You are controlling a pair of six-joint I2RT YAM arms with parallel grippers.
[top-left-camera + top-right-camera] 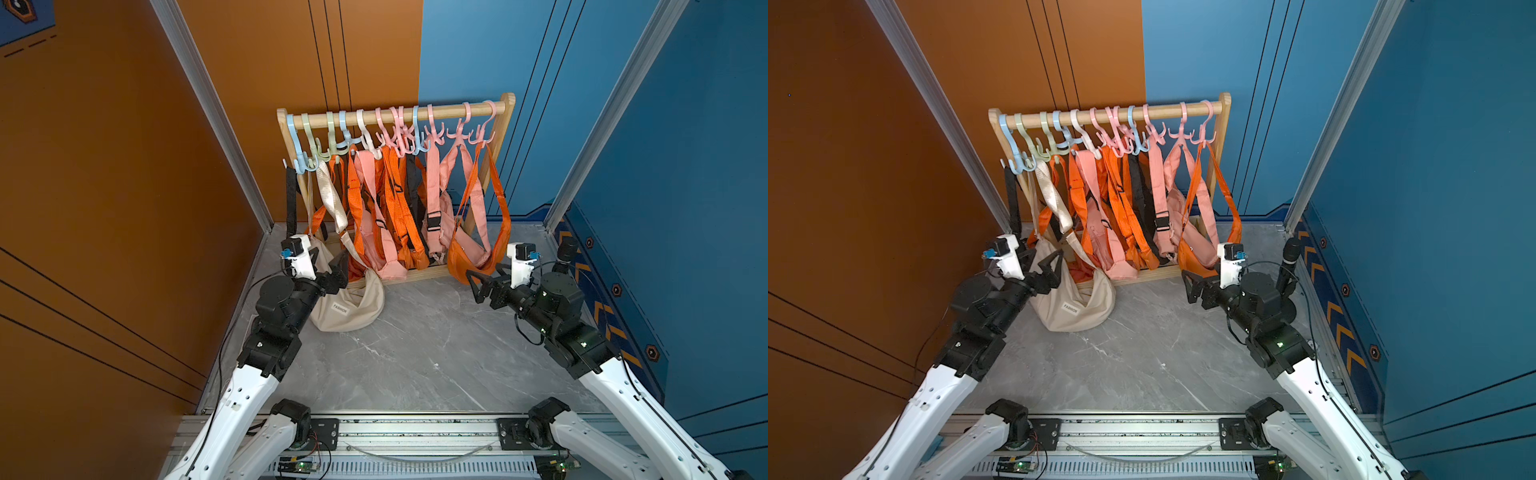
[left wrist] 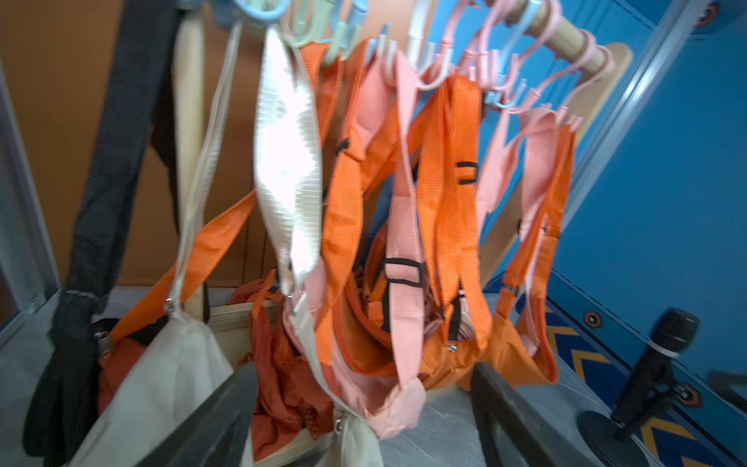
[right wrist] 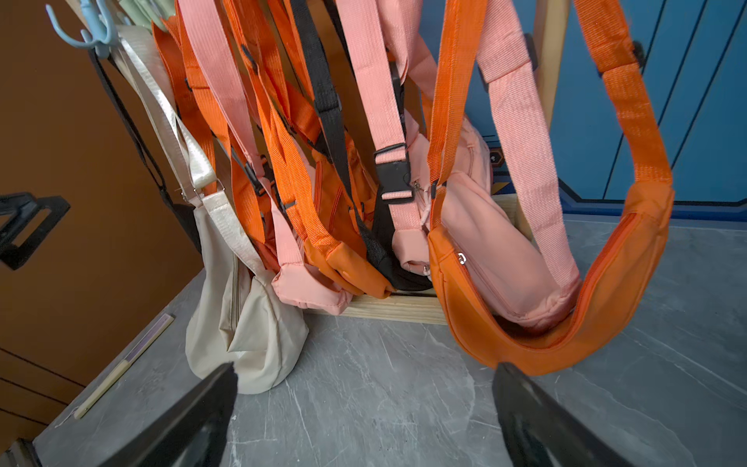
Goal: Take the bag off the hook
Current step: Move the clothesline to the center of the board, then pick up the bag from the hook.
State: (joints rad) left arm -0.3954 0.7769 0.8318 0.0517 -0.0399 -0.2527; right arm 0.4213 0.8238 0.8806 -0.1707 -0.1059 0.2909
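Nearest us, both arms reach forward over the grey marble-patterned tabletop [image 1: 415, 357]. The left gripper [image 2: 364, 370] has its dark fingers spread wide and is clamped on nothing. It hovers low at the left end of the cream crescent-shaped fabric bag [image 1: 349, 311]. The right gripper [image 3: 366, 366] is spread just as wide and is also empty, just short of an orange crescent bag [image 1: 461, 266].

The cream bag lies slumped on the tabletop, just in front of the pale wooden base bar [image 1: 424, 272] of the rack. Its long axis runs roughly left to right along that bar. Its rounded belly faces us, and its two tips turn up and away toward the rack. Its small white label [image 1: 340, 308] faces upward.

From the right tip we follow the cream woven strap [image 1: 332, 199] up, away and leftward. It reaches the pale blue and pale green plastic hooks [image 1: 320, 156] near the left end of the round wooden rail [image 1: 449, 110]. We cannot tell which hook it sits in.

Farther back, orange, pink and black straps hang crowded along the rail from pink, white and blue hooks. The orange bag hangs at the rail's right end, with a pink bag [image 3: 505, 275] nested in its curve.
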